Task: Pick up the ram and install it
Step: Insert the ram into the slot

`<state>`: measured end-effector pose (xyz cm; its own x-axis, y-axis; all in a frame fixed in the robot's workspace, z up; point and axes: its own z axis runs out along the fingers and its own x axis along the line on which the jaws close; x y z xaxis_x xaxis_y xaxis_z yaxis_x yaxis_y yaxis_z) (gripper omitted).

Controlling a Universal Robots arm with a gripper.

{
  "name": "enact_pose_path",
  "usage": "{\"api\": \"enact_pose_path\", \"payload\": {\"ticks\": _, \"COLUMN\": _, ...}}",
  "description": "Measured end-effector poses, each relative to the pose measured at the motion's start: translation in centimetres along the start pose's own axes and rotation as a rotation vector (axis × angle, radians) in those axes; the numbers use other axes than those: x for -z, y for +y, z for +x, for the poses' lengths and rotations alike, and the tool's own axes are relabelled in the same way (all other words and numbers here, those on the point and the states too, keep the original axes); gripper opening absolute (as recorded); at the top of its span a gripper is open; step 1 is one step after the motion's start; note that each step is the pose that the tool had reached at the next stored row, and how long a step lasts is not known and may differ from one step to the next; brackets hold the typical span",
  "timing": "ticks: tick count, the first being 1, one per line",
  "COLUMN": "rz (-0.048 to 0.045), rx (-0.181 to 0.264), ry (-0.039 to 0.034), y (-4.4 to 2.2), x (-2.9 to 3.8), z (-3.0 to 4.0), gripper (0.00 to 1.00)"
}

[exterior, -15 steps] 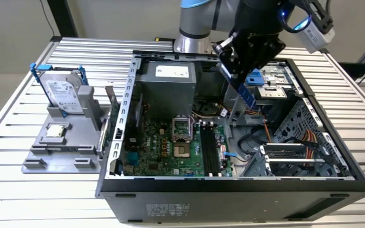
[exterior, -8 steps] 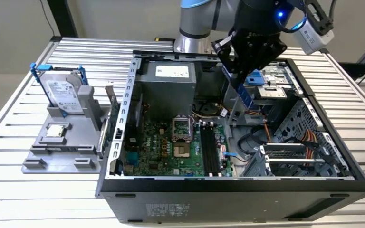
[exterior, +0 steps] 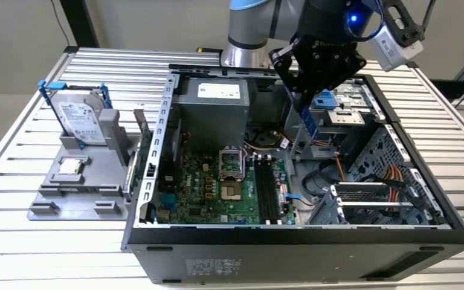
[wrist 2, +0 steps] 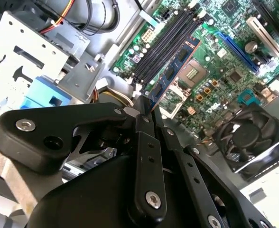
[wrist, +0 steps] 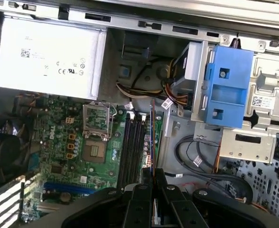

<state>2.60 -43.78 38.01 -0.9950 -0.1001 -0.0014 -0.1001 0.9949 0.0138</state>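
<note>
My gripper point(exterior: 303, 98) is clamped on the thin, flat ram point(exterior: 309, 125). The stick hangs upright above the long black memory slots point(exterior: 266, 190) on the green motherboard point(exterior: 203, 190).

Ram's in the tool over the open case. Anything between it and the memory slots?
Nothing visible. The tool holds the ram above the board, and the black memory slots beneath it look empty in the second wrist view. Cables lie off to the side of the slots, not across them.

The hand point(wrist 2: 142, 112) grips the ram point(wrist 2: 175, 69) above the black memory slots point(wrist 2: 163, 45).
</note>
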Motion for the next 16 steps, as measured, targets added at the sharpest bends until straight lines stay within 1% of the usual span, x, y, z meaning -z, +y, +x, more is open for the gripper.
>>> {"api": "enact_pose_path", "payload": {"ticks": 5, "rz": 0.0, "rx": -0.026, "ry": -0.0003, "y": 0.0, "x": 0.0, "z": 0.0, "gripper": 0.0}}
{"api": "enact_pose_path", "payload": {"ticks": 11, "rz": 0.0001, "rx": -0.029, "ry": -0.0004, "y": 0.0, "x": 0.0, "z": 0.0, "gripper": 0.0}}
{"api": "enact_pose_path", "payload": {"ticks": 16, "rz": -0.0007, "rx": -0.022, "ry": -0.0003, "y": -0.01, "x": -0.06, "z": -0.1, "gripper": 0.0}}
